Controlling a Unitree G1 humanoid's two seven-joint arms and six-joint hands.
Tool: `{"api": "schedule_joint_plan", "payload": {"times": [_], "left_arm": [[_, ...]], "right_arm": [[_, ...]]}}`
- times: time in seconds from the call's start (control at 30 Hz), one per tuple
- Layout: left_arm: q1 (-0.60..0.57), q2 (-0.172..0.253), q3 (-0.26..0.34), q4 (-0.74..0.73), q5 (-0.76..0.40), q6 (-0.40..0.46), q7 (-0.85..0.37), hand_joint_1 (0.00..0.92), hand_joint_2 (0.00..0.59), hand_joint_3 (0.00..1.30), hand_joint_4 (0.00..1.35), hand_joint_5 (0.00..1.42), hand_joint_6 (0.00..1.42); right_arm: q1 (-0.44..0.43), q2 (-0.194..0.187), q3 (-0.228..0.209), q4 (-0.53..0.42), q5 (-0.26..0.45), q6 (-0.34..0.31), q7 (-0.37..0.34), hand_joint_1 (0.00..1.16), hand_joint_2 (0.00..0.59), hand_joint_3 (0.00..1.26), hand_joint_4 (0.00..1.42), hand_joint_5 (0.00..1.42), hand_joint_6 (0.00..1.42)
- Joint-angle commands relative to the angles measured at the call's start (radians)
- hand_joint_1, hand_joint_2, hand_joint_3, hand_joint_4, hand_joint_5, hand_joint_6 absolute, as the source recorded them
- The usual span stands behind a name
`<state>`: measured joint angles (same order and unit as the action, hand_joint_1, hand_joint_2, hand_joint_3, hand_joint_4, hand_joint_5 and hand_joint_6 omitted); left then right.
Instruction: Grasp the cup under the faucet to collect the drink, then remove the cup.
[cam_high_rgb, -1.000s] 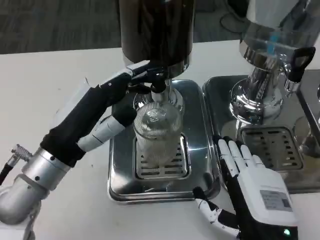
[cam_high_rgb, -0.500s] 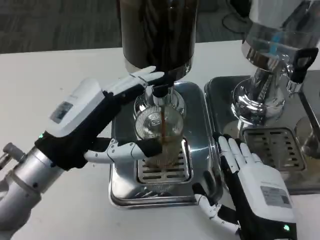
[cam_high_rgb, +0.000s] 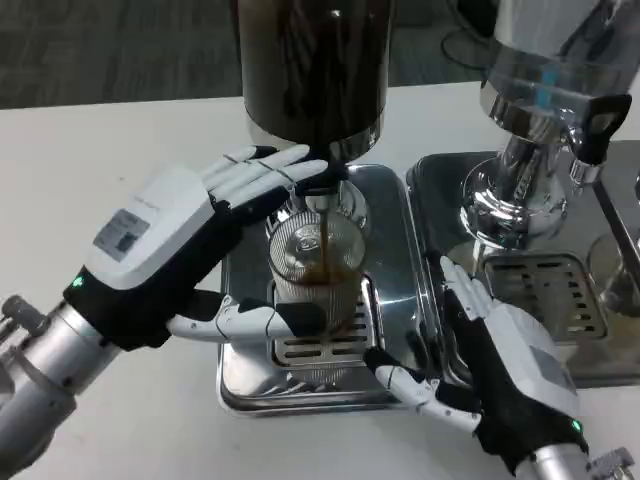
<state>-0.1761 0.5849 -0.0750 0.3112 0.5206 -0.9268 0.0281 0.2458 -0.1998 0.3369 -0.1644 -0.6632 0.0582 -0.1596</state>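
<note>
The cup sits on the slotted grate of the drip tray, straight under the faucet, and a thin brown stream is running into it; the level looks about halfway up.

Far left, the left robot hand is up at the faucet above that cup: thumb curling across the near wall, upper fingers reaching up beside the faucet, seemingly at its lever, though the contact itself is hidden. Call it working the faucet, not grasping the cup. The job right now is patience: leave the cup square under the stream, rim level, and don't squeeze when it's time to grasp. This is a ribbed, clear, thin-walled plastic tumbler, and I'd expect it to buckle under pressure and slop drink over the lip. Shut off the flow first, then lift straight and slow.

Middle of the picture, the dark dispenser, glossy and cylindrical, above the polished steel tray, all mirror glare and rounded corners.

To the right, the right robot hand lies released on the tray's edge, fingers spread, holding nothing. Beyond it a second dispenser, chrome base and clear body, stands on its own steel tray on the white table.
</note>
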Motion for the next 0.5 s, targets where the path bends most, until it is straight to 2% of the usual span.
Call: {"api": "schedule_joint_plan", "payload": {"times": [0.03, 0.07, 0.17, 0.23, 0.5], "left_arm": [[0.036, 0.029, -0.056, 0.017, 0.055, 0.013, -0.038, 0.0, 0.123, 0.26, 0.12, 0.27, 0.14], [0.036, 0.031, -0.059, 0.016, 0.054, 0.016, -0.037, 0.0, 0.124, 0.26, 0.12, 0.27, 0.14], [0.034, 0.033, -0.067, 0.02, 0.051, 0.02, -0.031, 0.0, 0.126, 0.26, 0.12, 0.27, 0.14], [0.032, 0.032, -0.071, 0.019, 0.049, 0.026, -0.03, 0.0, 0.127, 0.26, 0.12, 0.27, 0.14], [0.023, 0.03, -0.08, 0.022, 0.046, 0.035, -0.03, 0.0, 0.131, 0.25, 0.11, 0.27, 0.14]], "right_arm": [[-0.079, 0.015, -0.001, 0.017, -0.005, 0.061, 0.059, 0.39, 0.196, 0.0, 0.0, 0.0, 0.0], [-0.095, 0.019, -0.003, 0.03, 0.002, 0.068, 0.069, 0.39, 0.195, 0.0, 0.0, 0.0, 0.0], [-0.126, 0.015, 0.015, 0.043, -0.044, 0.091, 0.07, 0.39, 0.195, 0.0, 0.0, 0.0, 0.0], [-0.136, 0.018, 0.008, 0.047, -0.019, 0.097, 0.092, 0.38, 0.194, 0.0, 0.0, 0.0, 0.0], [-0.182, 0.039, 0.006, 0.079, -0.003, 0.09, 0.089, 0.38, 0.197, 0.0, 0.0, 0.0, 0.0]]}}
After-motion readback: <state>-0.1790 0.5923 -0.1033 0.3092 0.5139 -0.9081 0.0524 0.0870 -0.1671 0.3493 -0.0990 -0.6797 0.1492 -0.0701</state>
